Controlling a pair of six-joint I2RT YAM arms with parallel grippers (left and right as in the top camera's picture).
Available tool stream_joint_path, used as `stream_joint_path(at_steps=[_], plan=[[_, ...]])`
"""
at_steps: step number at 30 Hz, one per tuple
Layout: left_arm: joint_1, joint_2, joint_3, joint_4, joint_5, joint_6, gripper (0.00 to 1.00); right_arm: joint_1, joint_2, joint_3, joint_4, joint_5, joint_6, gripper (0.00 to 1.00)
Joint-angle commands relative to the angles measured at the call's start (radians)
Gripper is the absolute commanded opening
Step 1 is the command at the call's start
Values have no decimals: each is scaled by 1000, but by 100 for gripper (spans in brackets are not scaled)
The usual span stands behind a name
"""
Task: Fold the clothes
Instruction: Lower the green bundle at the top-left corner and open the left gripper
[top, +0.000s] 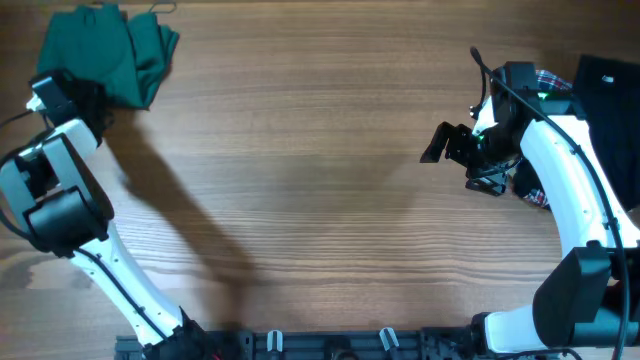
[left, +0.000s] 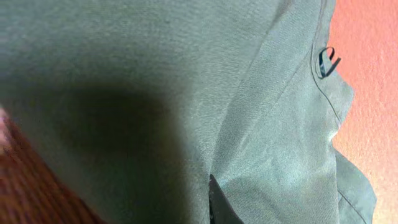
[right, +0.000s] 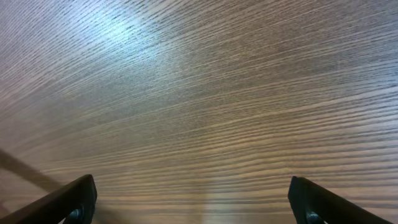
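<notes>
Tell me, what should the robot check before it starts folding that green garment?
1. The green garment lies flat: not ok, it is bunched in the far left corner.
2. The left gripper is shut: ok.
3. It really pinches fabric: cannot tell, cloth fills its camera.
4. The right gripper is open: ok, above bare wood.
5. It is close to the garment: not ok, it is on the opposite side of the table.
6. The plaid cloth and black garment are out of the way: ok, at the right edge.
</notes>
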Motion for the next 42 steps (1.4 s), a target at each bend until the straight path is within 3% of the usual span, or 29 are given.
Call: stream_joint_path(at_steps=[1, 4, 5, 7, 8, 10, 15, 20, 27, 30, 31, 32, 33, 34, 35, 38, 42], plan=[[23, 32, 3, -17, -17, 35, 11, 3, 4, 5, -1, -16, 12, 100], [23, 32, 3, -15, -18, 35, 22, 3, 4, 5, -5, -16, 11, 100], [24, 32, 3, -16, -18, 35, 31, 3, 4, 5, -5, -16, 11, 100], [25, 32, 3, -16, -9, 39, 72, 3, 4, 5, -7, -16, 11, 100], [25, 32, 3, -16, 2, 48, 86, 3, 4, 5, -8, -16, 11, 100], [25, 32, 3, -19, 35, 57, 99, 3, 4, 5, -8, -16, 11, 100], [44, 23, 4, -42, 123, 57, 99, 3, 4, 5, -7, -16, -4, 100], [60, -74, 4, -274, 124, 57, 99, 3, 4, 5, 27, -16, -14, 100], [60, -266, 4, -606, 15, 57, 100, 3, 4, 5, 36, -16, -41, 100], [59, -362, 4, -619, -31, 122, 100, 3, 4, 5, 48, -16, -66, 100], [57, -388, 4, -594, -17, 161, 100, 3, 4, 5, 52, -16, -66, 100], [56, -402, 4, -568, 0, 188, 86, 3, 4, 5, 58, -16, -66, 100], [55, -411, 4, -540, 11, 206, 62, 3, 4, 5, 59, -17, -66, 100], [55, -412, 4, -513, 12, 210, 23, 3, 4, 5, 59, -18, -66, 100], [54, -412, 4, -486, 11, 210, 4, 3, 4, 5, 59, -25, -66, 100], [54, -391, 4, -341, -16, 215, 4, 3, 4, 5, 59, -42, -66, 100], [54, -303, 4, -264, -53, 214, 4, 3, 4, 5, 59, -42, -63, 100]])
